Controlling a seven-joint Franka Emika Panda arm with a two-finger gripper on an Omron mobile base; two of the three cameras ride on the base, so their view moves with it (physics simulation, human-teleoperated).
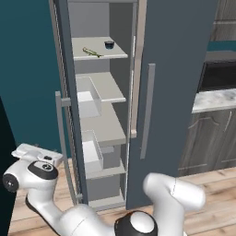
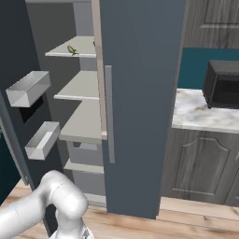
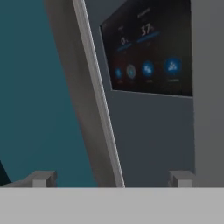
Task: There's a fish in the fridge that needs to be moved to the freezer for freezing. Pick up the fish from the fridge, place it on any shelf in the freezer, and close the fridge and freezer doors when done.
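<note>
Kitchen: freezer point(image 1: 97, 115), stone counter point(image 2: 205, 116), microwave point(image 2: 223, 84).

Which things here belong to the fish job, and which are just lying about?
Job: open slate-grey freezer door with dark lit panel; light grey flat freezer shelf; closed plain slate-grey fridge door; gripper.
Lying about: black box-shaped microwave; small dark bowl.

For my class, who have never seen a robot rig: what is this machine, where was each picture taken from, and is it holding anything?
A white robot arm stands before a tall two-door appliance. Two pictures come from cameras behind the arm, left and right; the third looks along its gripper. The freezer stands open, and the fridge door is closed. The top shelf bears a green item and a small dark bowl. The gripper is open and empty, facing the lit panel on the freezer door.
</note>
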